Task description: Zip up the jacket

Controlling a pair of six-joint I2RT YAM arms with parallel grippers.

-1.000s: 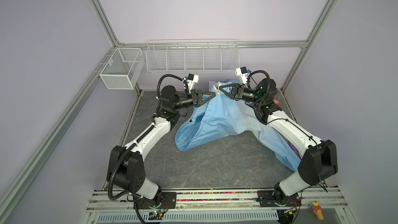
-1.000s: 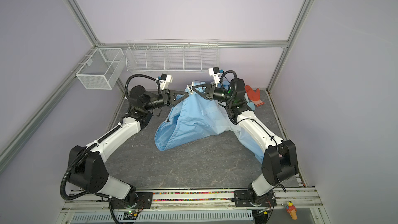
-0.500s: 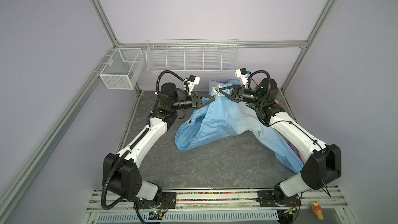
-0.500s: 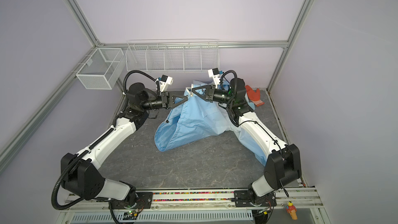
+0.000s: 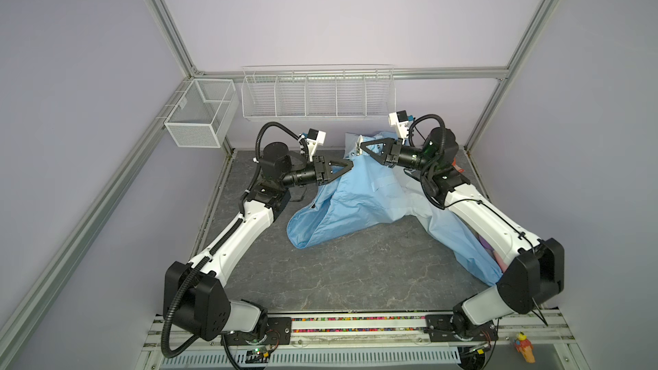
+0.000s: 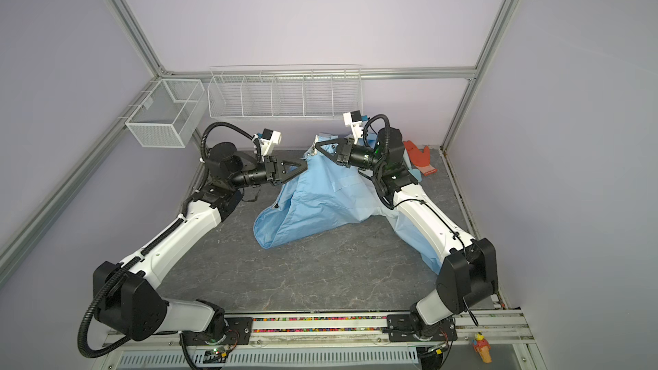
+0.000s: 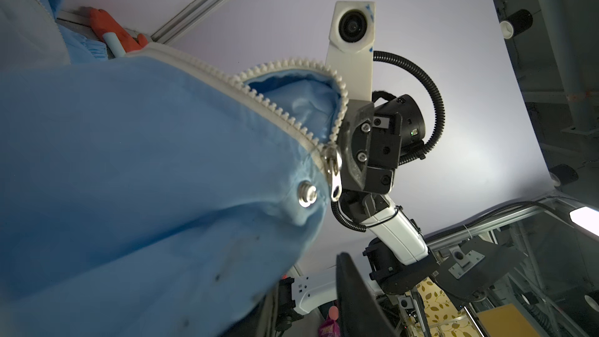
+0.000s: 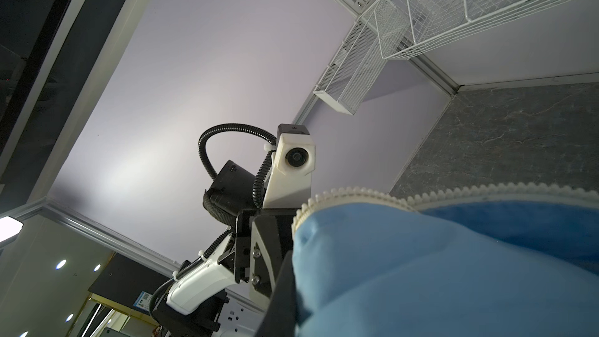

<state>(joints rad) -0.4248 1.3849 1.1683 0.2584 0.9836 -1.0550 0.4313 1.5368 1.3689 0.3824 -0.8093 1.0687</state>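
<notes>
My right claw (image 5: 361,147) is clenched on the white zipper edge of the jacket (image 5: 356,204), holding it up high over the middle of the table. From there the cloth falls to the table (image 5: 356,286) and trails under my right arm toward the front right corner. My left claw (image 5: 350,166) touches the raised fold from the left; whether it grips I cannot tell. Only my left wrist view shows the zipper slider (image 7: 334,170) beside a snap button (image 7: 80,193), with the teeth (image 7: 285,115) parted beyond it. A top view shows an orange glove (image 6: 418,158) behind my right arm. The table's front half lies bare, and a wire basket (image 5: 317,96) sits on the back wall beyond both claws.
</notes>
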